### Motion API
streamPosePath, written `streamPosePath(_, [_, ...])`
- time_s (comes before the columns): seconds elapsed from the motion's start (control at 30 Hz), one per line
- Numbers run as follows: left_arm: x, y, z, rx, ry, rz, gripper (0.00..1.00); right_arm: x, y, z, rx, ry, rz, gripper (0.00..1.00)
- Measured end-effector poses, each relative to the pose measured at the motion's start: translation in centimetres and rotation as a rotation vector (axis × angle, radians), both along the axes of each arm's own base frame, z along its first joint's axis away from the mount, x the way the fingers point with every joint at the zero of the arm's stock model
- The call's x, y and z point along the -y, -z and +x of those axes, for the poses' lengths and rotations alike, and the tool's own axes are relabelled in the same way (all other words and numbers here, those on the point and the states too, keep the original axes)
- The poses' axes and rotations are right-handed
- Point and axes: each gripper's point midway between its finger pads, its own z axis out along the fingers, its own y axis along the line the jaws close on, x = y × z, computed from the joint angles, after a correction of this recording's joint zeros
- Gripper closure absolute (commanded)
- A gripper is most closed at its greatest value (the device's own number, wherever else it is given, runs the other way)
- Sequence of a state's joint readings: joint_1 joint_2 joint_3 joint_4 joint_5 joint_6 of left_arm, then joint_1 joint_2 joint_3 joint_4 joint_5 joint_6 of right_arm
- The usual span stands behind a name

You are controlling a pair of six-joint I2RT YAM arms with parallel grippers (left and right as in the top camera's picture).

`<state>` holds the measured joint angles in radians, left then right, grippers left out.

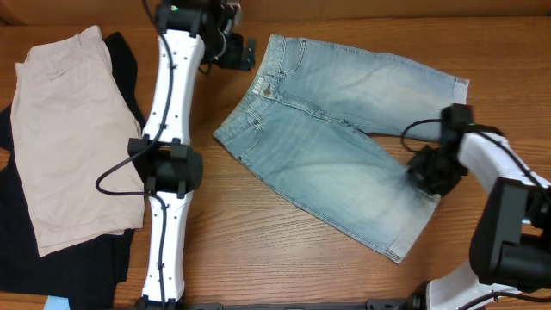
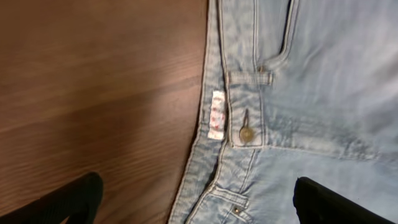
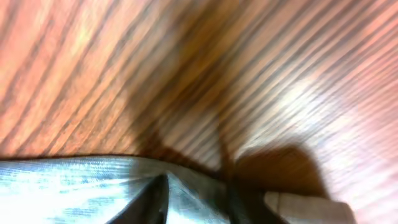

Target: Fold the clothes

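Faded light-blue denim shorts (image 1: pixel 336 146) lie spread flat on the wooden table (image 1: pixel 258 250). The waistband is well below my left hand (image 1: pixel 237 52) and one cuffed leg is under my right hand (image 1: pixel 430 172). My left fingers (image 2: pixel 74 199) stand wide apart, not yet around the waistband by its brass button (image 2: pixel 247 134) and white label (image 2: pixel 216 115). I judge I'm placed there to pinch the top edge. My right hand sits low on the leg near its hem. That wrist view is blurred, with cloth bunched close in front, so I cannot tell whether it has pinched the denim. With a hold at both ends I could carry one end over the other.
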<state>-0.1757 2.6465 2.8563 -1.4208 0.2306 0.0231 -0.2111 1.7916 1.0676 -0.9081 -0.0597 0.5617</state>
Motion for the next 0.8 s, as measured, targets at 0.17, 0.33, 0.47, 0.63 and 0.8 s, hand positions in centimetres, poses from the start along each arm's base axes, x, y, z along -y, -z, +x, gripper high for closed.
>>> streamPosePath(0.17, [3.5,2.0,-0.9,-0.001,0.149,0.035,0.00,0.6,-4.2,2.7,0.096,-0.069,0.023,0.00])
streamPosePath(0.33, [8.8,3.1,-1.6,0.069,0.341,0.069,0.00,-0.6,-10.9,5.5,0.290,-0.184,0.029,0.00])
streamPosePath(0.47, [12.3,4.2,-1.3,0.150,0.427,0.128,0.00,-2.5,-14.7,5.9,0.396,-0.261,0.027,0.00])
streamPosePath(0.63, [14.9,6.1,-1.8,0.183,0.495,0.173,0.00,-4.1,-14.7,5.7,0.391,-0.313,0.040,0.00])
streamPosePath(0.8, [14.4,8.2,-1.7,0.173,0.500,0.202,0.00,-4.6,-14.7,5.9,0.394,-0.317,0.026,0.00])
